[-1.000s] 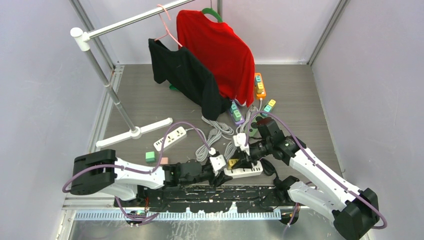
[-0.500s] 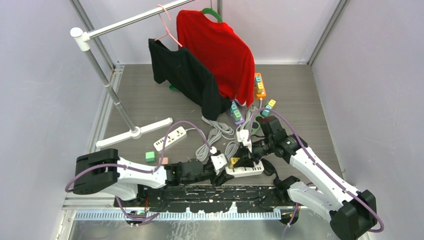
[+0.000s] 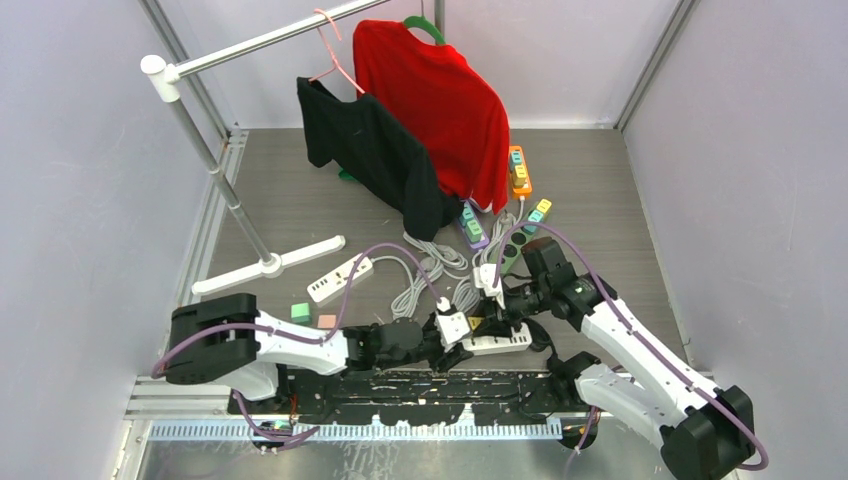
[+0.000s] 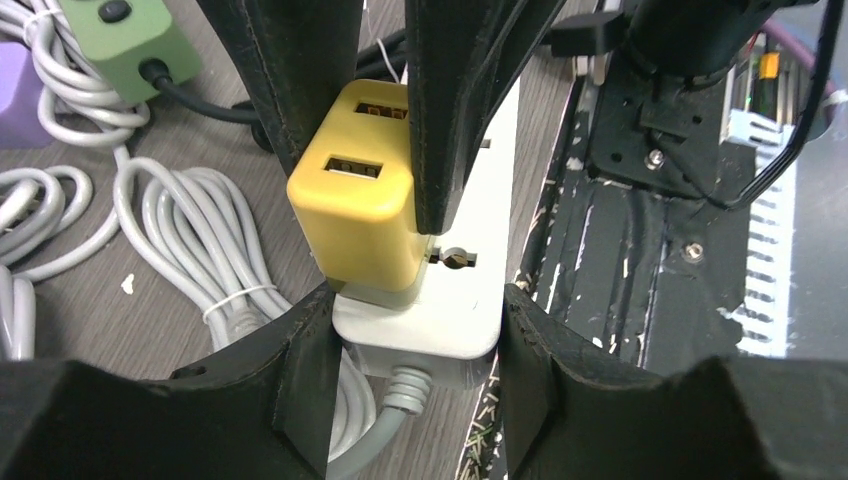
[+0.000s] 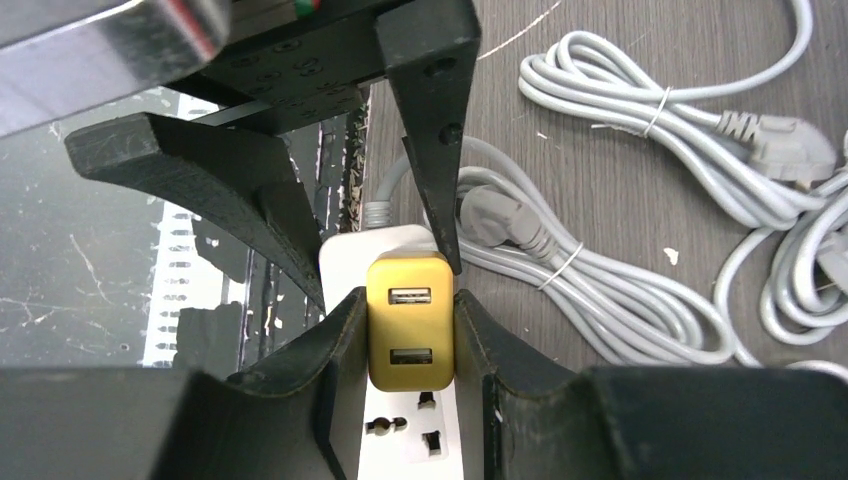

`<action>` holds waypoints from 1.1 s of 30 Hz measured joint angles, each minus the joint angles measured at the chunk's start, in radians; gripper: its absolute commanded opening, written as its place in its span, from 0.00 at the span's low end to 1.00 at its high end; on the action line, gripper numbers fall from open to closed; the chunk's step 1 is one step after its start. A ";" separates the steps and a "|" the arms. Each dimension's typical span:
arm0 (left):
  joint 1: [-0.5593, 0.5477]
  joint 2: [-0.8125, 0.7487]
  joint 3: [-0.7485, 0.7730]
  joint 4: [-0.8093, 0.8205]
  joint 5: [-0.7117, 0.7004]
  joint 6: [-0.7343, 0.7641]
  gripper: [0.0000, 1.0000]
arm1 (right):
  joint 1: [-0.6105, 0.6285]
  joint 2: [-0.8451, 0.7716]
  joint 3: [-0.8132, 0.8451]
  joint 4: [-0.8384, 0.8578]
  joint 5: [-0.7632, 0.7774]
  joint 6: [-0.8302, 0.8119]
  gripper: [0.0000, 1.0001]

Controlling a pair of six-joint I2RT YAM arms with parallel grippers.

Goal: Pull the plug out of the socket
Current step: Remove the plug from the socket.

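Left gripper [image 4: 415,335] has slid right and the white power strip [image 3: 497,343] with it — jaws clamp the strip's sides; right gripper [image 5: 410,310] pinches the yellow plug [image 5: 408,335], seated in the strip at near centre

No text, label, brand or number can be read on anything in view.

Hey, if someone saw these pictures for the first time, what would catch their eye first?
The yellow plug, seated in the white power strip at the near edge of the table, is pinched by the right hand while the left hand clamps the strip's end. Behind, a red shirt hangs on the rack beside a black shirt.
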 measured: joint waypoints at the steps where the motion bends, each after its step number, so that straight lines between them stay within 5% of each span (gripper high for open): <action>1: 0.000 0.007 0.000 -0.008 0.000 0.004 0.00 | -0.005 0.000 -0.019 0.024 0.000 0.019 0.01; 16: 0.040 0.084 0.020 0.043 0.042 -0.017 0.00 | -0.068 0.037 -0.016 -0.028 -0.004 -0.113 0.01; 33: 0.056 0.113 0.015 0.084 0.069 -0.028 0.00 | -0.104 0.062 -0.032 0.049 -0.005 0.046 0.01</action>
